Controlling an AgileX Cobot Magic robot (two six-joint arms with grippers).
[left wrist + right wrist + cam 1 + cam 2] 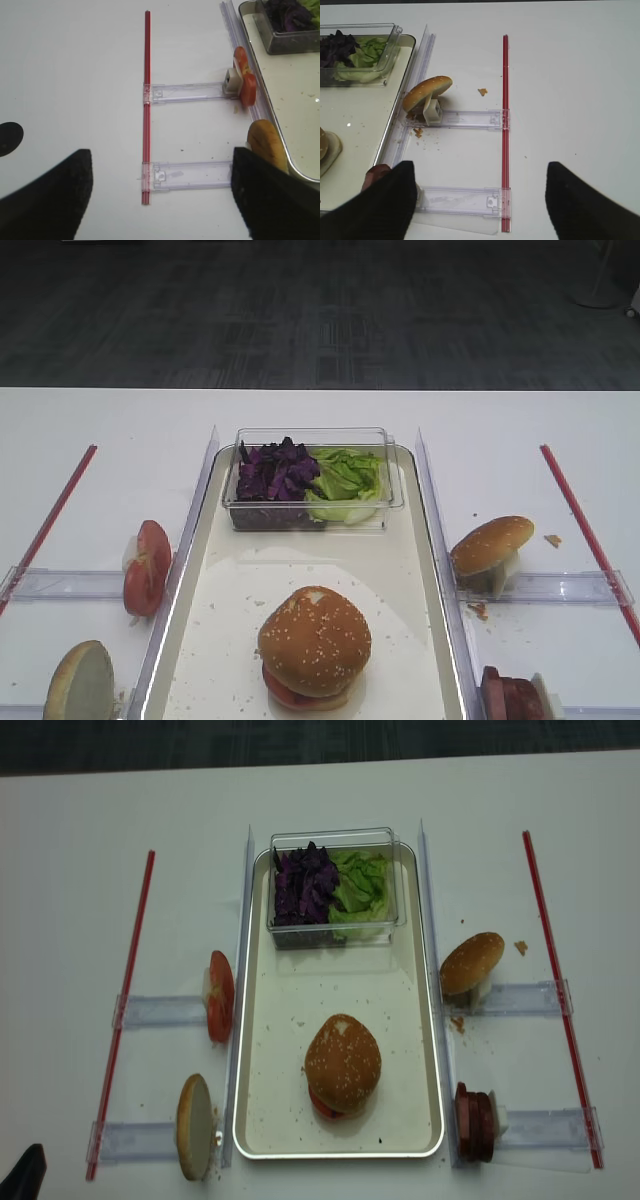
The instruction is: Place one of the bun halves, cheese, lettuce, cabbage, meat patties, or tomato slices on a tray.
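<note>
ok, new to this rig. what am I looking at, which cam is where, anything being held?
It is a two-armed robot building a burger. Two pictures look down from above the table; the other two come from cameras on each wrist, where the dark shapes at the bottom are that arm's fingers.

Centre: a cream tray holding a seeded bun top stacked on something red, plus a clear box of purple cabbage and lettuce.

Left of the tray: tomato slices and a bun half on edge in clear holders. Right: another seeded bun top and meat patties.

The right gripper and left gripper both stand open over bare table, holding nothing.
</note>
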